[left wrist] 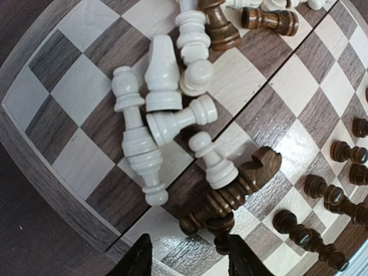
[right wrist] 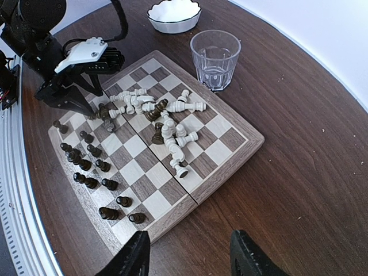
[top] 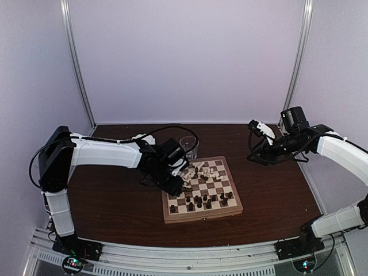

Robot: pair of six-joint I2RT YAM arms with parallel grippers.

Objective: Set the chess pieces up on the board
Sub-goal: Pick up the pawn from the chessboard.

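Observation:
The board lies mid-table. A heap of cream-white chess pieces lies toppled on its far half, with a few dark ones mixed in. Dark pieces stand in rows along the near side. My left gripper hangs open low over the board's left part. A fallen dark knight and a small dark pawn lie just ahead of its fingertips; nothing is between the jaws. My right gripper is open and empty, raised above bare table off the board's right side.
A clear drinking glass stands just behind the board, and a white scalloped bowl sits further back. The dark brown tabletop spreads right of the board. White walls enclose the back and sides.

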